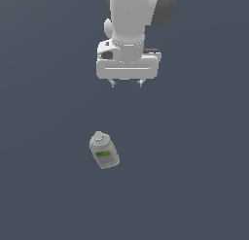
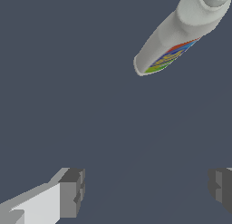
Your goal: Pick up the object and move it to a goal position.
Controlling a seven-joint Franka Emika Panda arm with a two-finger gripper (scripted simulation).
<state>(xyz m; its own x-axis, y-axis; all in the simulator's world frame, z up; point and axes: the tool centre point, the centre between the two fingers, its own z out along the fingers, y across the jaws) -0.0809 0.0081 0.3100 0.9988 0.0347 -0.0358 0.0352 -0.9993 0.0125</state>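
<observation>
Right, end effector (image 1: 126, 83) wide open, empty; bottle (image 1: 104, 151) lies well apart, toward the exterior view's lower left, long axis slightly diagonal.

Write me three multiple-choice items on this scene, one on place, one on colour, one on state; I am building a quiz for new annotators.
1. Where does the bottle lie in the exterior view?
A. Below the gripper, apart from it
B. Between the fingers
C. Above the arm

2. What colour is the label patch in the exterior view?
A. Red
B. Green
C. Black

3. How is the gripper?
A. Shut on the bottle
B. Shut on nothing
C. Open, holding nothing

Answers: 1 A, bare floor separates the bottle from the fingertips. 2 B, a green patch shows on its side. 3 C, the wrist view shows the fingers wide apart with nothing between.
</observation>
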